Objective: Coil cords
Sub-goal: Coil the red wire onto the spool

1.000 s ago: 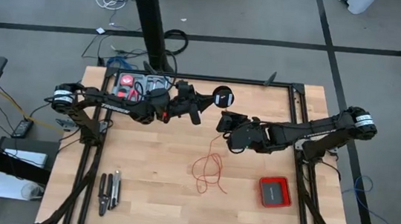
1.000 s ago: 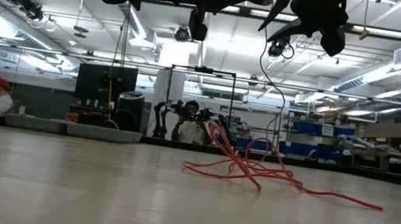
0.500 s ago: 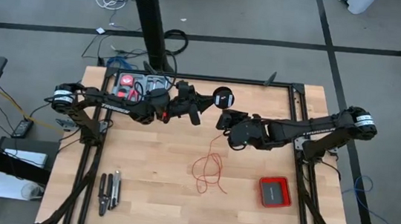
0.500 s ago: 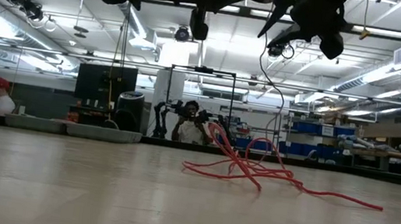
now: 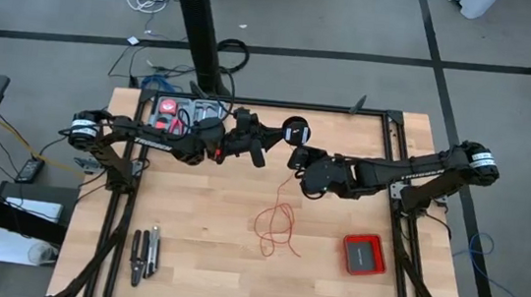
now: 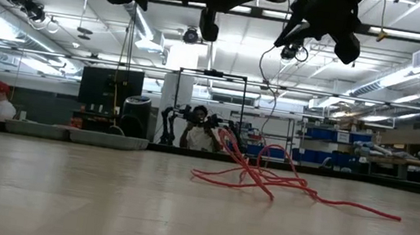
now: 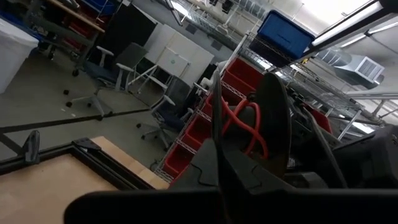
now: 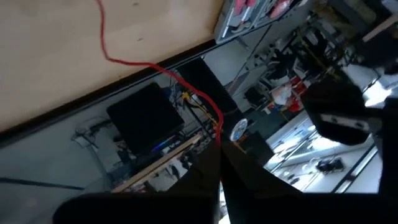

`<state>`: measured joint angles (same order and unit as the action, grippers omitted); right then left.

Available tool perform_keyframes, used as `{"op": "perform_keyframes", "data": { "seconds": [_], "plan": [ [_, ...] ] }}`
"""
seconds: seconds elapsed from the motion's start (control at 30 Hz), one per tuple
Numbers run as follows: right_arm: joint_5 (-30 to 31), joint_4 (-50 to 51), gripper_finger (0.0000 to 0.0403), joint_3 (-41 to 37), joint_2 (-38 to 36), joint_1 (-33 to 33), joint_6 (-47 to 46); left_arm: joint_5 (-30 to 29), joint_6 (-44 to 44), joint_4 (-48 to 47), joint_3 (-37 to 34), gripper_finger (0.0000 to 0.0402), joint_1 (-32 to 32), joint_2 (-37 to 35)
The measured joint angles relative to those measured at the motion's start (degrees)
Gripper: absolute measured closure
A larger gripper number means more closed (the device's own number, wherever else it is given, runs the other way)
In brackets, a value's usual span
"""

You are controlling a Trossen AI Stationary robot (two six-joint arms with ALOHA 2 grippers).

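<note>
The pale wooden table [image 5: 205, 251] with its black metal frame carries both dark arms, which reach in from opposite sides and meet above its far half. The left gripper [image 5: 268, 141] is raised off the surface near the far edge, its fingers pressed together on a small round black spool [image 5: 295, 130]; in the left wrist view that spool [image 7: 273, 134] stands edge-on just past the fingertips with a few turns of red wire wound on it. The right gripper [image 5: 296, 160] hangs just beside the spool, on the near side of it, and its fingers are pinched on the long thin red wire [image 5: 277, 224]; in the right wrist view the wire [image 8: 186, 90] runs straight into the closed fingertips. From there the strand drops to the table, where most of it lies in loose squiggly loops near the middle of the boards, seen from the low camera as a red tangle [image 6: 267, 179] resting flat. A flat red square box [image 5: 364, 255] sits apart from the loops toward the right near corner. A pair of dark pliers-like hand tools [image 5: 144, 254] lies at the left near side. A tray of small red and black parts [image 5: 185, 110] rests at the far edge behind the left arm.
</note>
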<state>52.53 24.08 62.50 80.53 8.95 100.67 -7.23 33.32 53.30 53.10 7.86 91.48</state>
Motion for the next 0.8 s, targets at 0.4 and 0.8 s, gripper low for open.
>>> {"op": "perform_keyframes", "data": {
  "seconds": [0.4, 0.8],
  "plan": [
    [-4.97, -7.91, 0.0402, -0.02, -0.03, 5.50, -25.07, 0.00, -17.37, -0.45, 0.00, 0.0401, 0.02, 0.00],
    [-6.75, -20.01, 0.0403, -0.02, -0.83, 7.51, -36.32, 0.07, -39.69, -3.15, 0.00, 0.0401, -2.11, 0.00]
  ]
}}
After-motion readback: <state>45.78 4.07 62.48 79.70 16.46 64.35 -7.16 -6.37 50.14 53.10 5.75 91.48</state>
